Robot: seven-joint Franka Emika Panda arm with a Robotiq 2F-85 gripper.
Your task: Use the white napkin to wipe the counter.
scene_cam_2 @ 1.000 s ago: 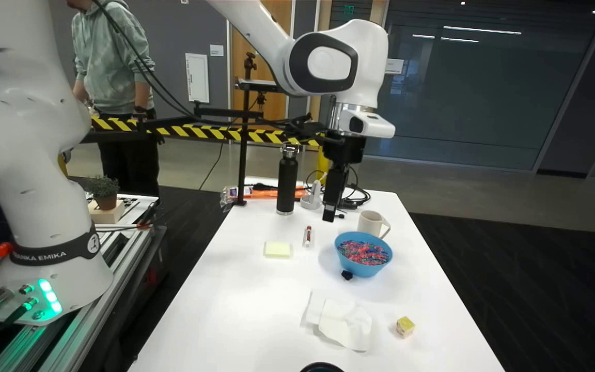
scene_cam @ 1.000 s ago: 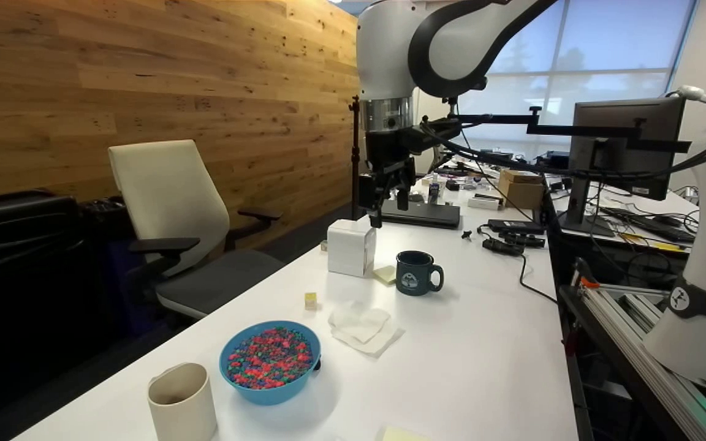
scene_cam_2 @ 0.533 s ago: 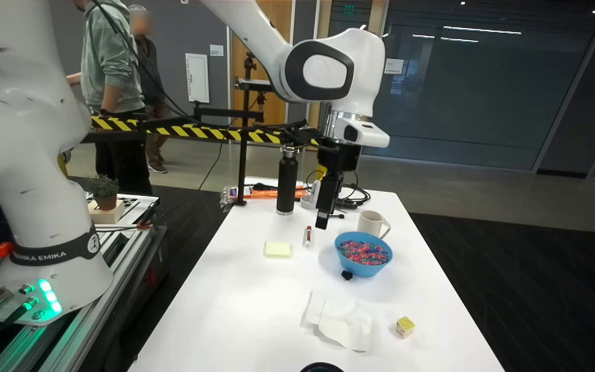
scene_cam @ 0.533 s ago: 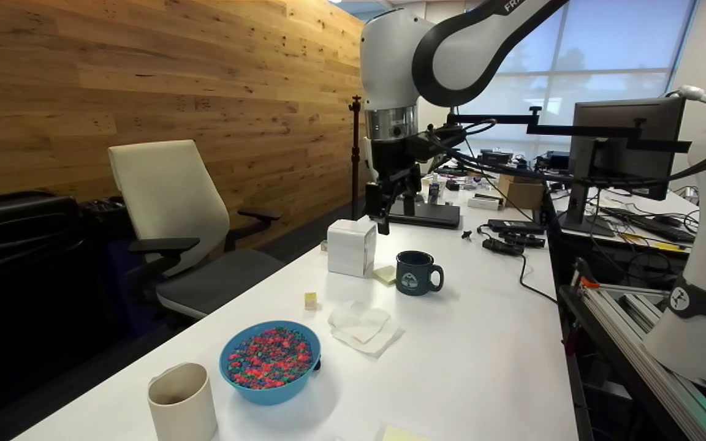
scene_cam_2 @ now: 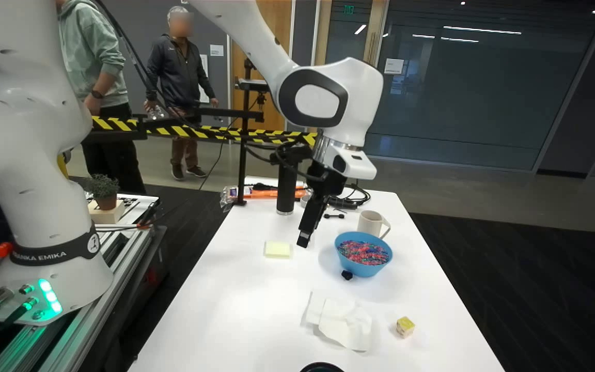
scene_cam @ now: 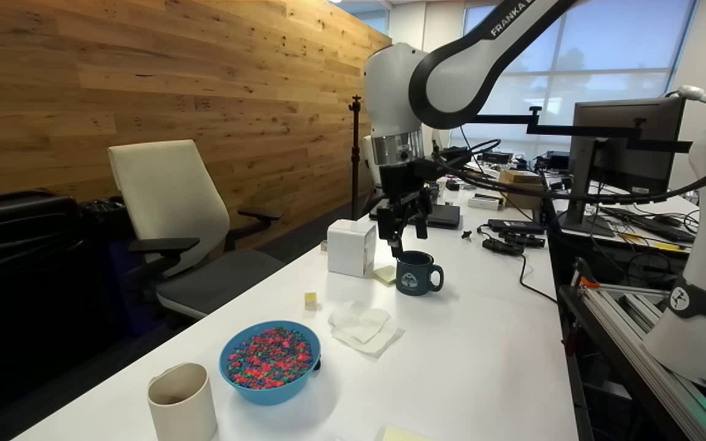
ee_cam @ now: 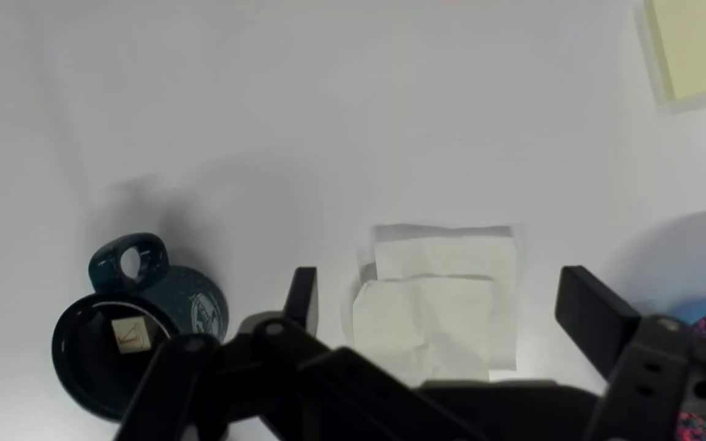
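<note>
1. Biggest on my screens was the counter [scene_cam_2: 225, 315], long, flat and white, with straight edges.
2. Over it I had the pincer [ee_cam: 442, 300] hanging clear of the surface, its jaws spread wide and nothing in its hold.
3. The blue bowl [scene_cam: 272, 397] stood on the counter, full of small red, green and blue bits [scene_cam: 270, 358].
4. The white napkin [ee_cam: 426, 312] lay on the counter near the bowl. Through the wrist view I saw it below the pincer, in the gap between the two fingers [ee_cam: 595, 321], touching neither.
5. That napkin looked thin, soft and creased, in two offset layers, with edges lifted enough to throw narrow shadows. The pincer's body hid part of it from my wrist view.
6. The dark green mug [ee_cam: 197, 294] stood across the napkin from the bowl, with a pale block [ee_cam: 131, 335] inside.
7. Also small was a yellow-topped cube [scene_cam_2: 405, 326], near the napkin but apart from it.
</note>
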